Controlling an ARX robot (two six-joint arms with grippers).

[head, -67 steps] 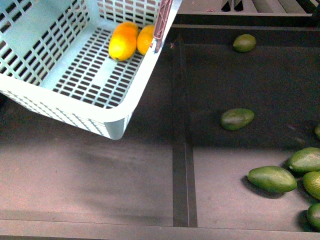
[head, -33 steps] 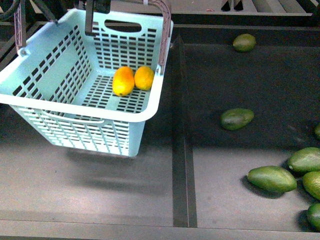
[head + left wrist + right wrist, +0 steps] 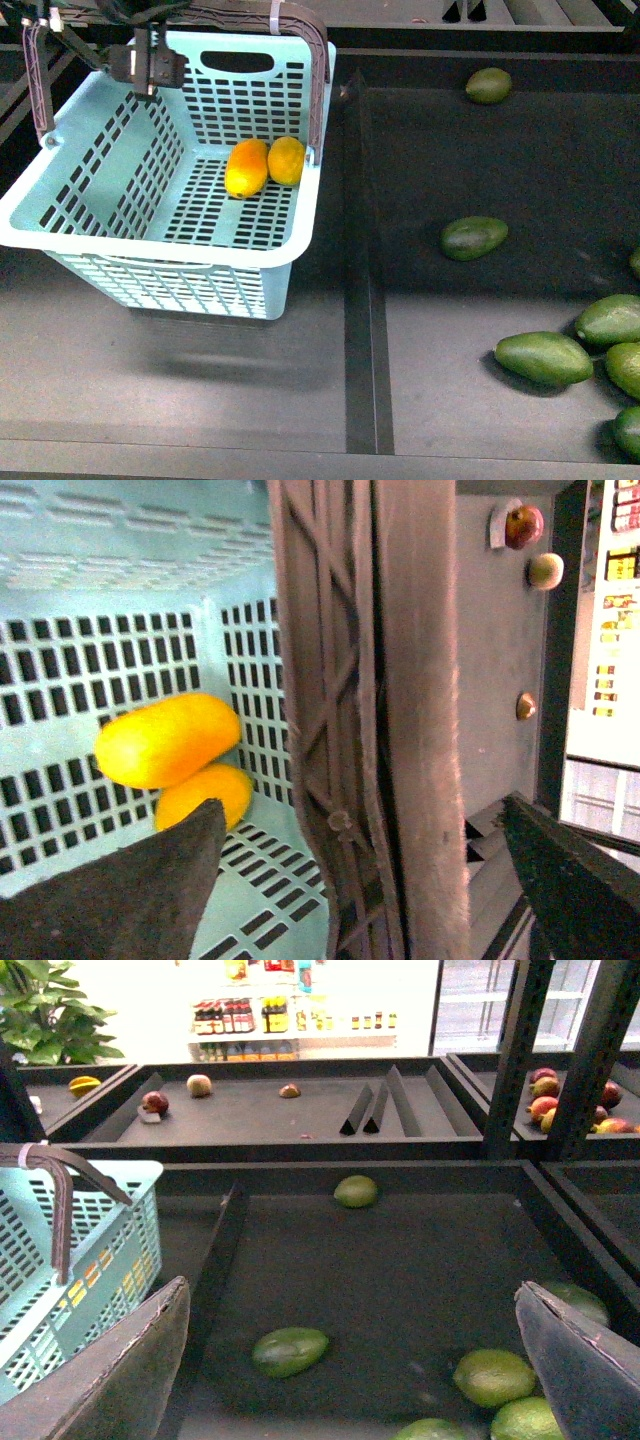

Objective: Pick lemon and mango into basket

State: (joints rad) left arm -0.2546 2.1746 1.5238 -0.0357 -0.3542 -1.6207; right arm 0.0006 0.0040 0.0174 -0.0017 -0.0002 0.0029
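I found the lemon (image 3: 287, 160) and the mango (image 3: 247, 168) both lying on the slotted floor of the basket (image 3: 150, 250), touching side by side against its far wall. From the left wrist view the same pair, mango (image 3: 168, 740) and lemon (image 3: 205, 795), sat below and beyond the left claw (image 3: 360, 870), inside the basket (image 3: 120, 660).

I judged both picks complete: the lemon and the mango were both in the basket.

The basket was down, resting on the surface, with a shadow under it. One brown handle (image 3: 318, 70) with its white zip tie (image 3: 272, 12) ran up to the left claw (image 3: 150, 65). In the wrist view the handle (image 3: 370, 720) passed straight between the claw's jaws, which stood wide apart on either side of it. I could not tell whether the claw was actually clamping the handle or only hooked under it.

The right claw (image 3: 360, 1360) was spread wide and held nothing; it hung over the neighbouring bin, with green fruits (image 3: 290, 1350) ahead of and below it and the basket (image 3: 70, 1260) off to its side.

What I judged left: at most, letting go of the handle. Green fruits (image 3: 475, 238) in the right bin were not task items.
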